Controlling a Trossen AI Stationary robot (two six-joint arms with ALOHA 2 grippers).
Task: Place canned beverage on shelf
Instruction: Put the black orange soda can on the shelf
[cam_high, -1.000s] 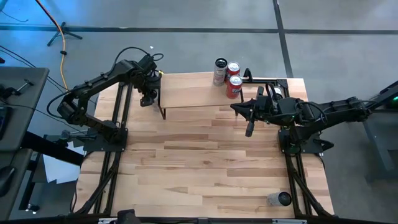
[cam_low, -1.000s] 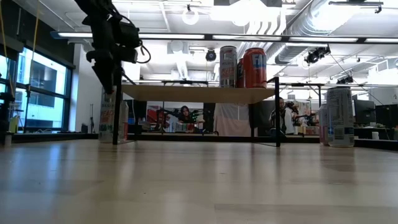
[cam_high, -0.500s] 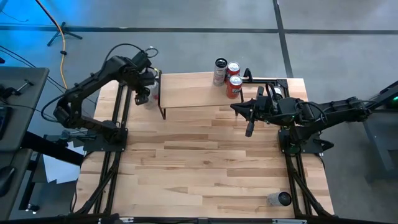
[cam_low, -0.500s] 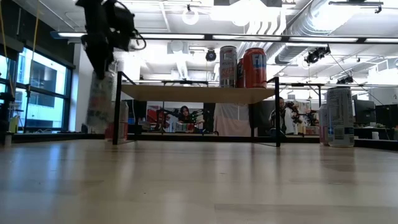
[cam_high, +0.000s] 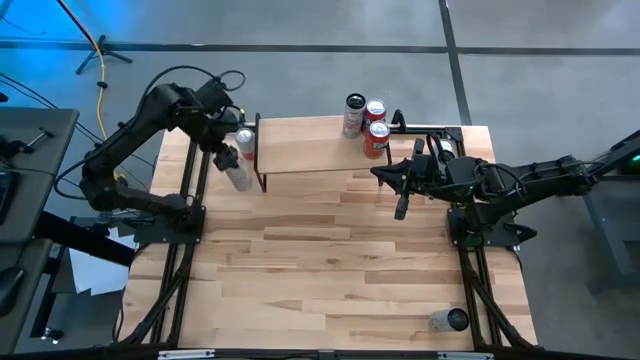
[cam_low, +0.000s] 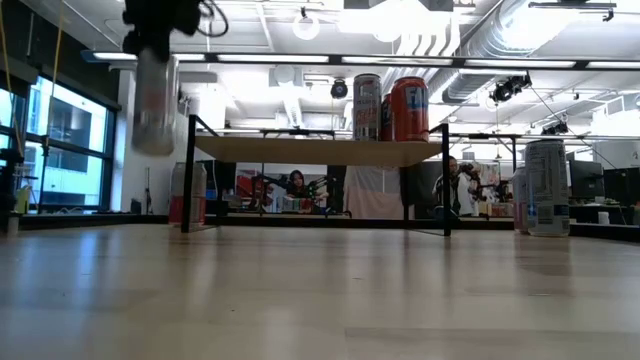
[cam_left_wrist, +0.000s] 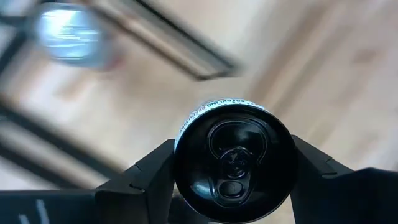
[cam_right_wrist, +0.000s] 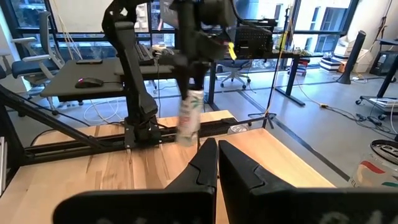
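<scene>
Left arm: raised, left gripper (cam_high: 228, 152) clamped on can (cam_left_wrist: 235, 163), off the table
Right arm: waiting at right side, right gripper (cam_high: 401, 207) fingers together

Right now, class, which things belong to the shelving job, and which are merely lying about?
In the job:
left gripper
silver can it holds, lifted
shelf
three cans already on it

Lying about:
can by the shelf's left end
can at the table's near right corner
right gripper, idle

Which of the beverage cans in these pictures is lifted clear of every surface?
The pale silver can by the wooden shelf's left end: the left gripper holds it in the air, while all the others stand on shelf or table.
</scene>
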